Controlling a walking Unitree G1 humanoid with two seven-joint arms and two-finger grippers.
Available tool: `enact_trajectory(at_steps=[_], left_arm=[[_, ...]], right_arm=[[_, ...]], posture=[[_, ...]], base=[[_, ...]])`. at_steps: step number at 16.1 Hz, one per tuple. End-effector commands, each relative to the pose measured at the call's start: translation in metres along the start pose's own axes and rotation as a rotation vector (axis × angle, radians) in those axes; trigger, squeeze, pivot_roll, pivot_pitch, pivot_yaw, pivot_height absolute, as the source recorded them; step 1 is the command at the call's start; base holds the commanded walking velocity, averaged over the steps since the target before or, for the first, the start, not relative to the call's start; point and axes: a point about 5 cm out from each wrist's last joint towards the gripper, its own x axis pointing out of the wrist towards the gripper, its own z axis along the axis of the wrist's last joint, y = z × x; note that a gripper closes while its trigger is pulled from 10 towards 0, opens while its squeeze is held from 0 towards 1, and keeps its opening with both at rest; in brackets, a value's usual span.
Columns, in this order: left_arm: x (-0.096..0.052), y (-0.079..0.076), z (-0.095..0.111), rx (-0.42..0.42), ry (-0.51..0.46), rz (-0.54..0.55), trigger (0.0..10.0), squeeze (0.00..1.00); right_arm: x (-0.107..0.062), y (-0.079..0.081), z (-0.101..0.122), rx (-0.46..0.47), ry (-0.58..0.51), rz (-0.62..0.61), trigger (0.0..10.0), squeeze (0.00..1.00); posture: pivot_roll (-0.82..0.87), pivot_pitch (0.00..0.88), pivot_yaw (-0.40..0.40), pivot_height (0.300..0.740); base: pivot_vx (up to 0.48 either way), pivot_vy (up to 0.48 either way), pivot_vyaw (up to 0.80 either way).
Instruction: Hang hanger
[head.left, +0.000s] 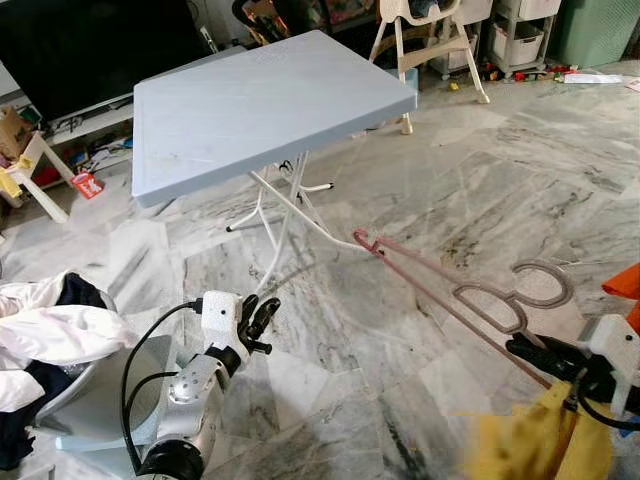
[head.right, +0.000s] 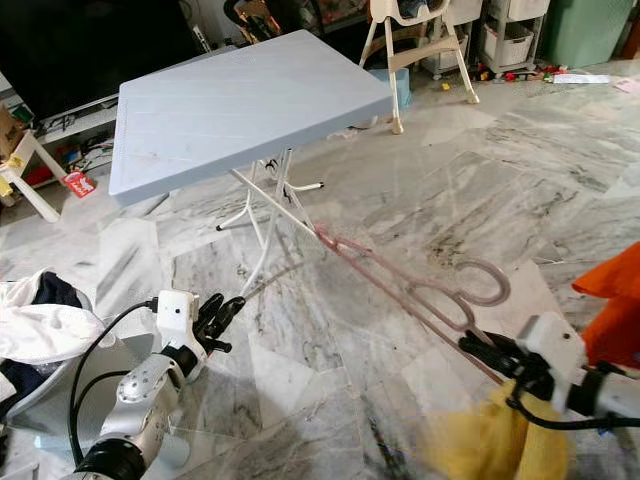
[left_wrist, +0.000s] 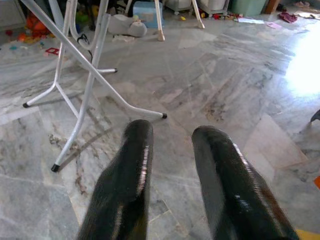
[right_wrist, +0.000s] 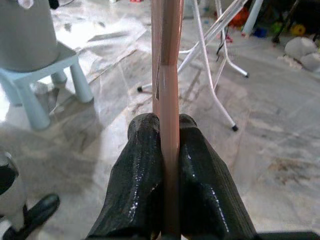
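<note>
Marble floor (head.left: 470, 190), blue folding table (head.left: 260, 105) upper centre. I have pink hanger (head.left: 450, 290) lower right, right gripper (head.left: 530, 352) pinching its bar, hook (head.left: 545, 285) free in air. Left gripper (head.left: 262, 318) lower left, fingers spread, holding nothing. Pickup done; hanging left. Rail nowhere I can make out, probably off-frame.

No text, label, brand or number could be read anywhere; the small red packet (head.left: 87, 184) at the left edge was too blurred to make out.
</note>
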Motion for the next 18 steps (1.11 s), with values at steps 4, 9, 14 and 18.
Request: enact_trajectory(at_steps=[4,9,14,18], left_arm=[[-0.009,-0.001,-0.014,-0.018,0.031,0.03,10.0,1.0],[-0.011,-0.008,-0.022,-0.018,0.047,0.038,10.0,1.0],[-0.007,-0.021,-0.013,0.08,0.003,-0.079,10.0,0.0],[-0.006,-0.045,0.006,0.187,-0.049,-0.382,10.0,0.0]], right_arm=[[-0.017,0.006,0.002,-0.025,0.073,0.104,10.0,0.0],[-0.032,0.006,0.002,-0.032,0.155,0.17,10.0,0.0],[-0.036,0.006,0.006,-0.052,0.197,0.219,10.0,0.0],[-0.032,0.007,0.008,-0.067,0.198,0.234,10.0,0.0]], posture=[[-0.23,0.058,0.141,0.74],[-0.26,0.075,0.117,0.74],[-0.27,0.079,0.114,0.74],[-0.26,0.08,0.117,0.74]], base=[[0.0,0.0,0.0],[0.0,0.0,0.0],[0.0,0.0,0.0],[0.0,0.0,0.0]])
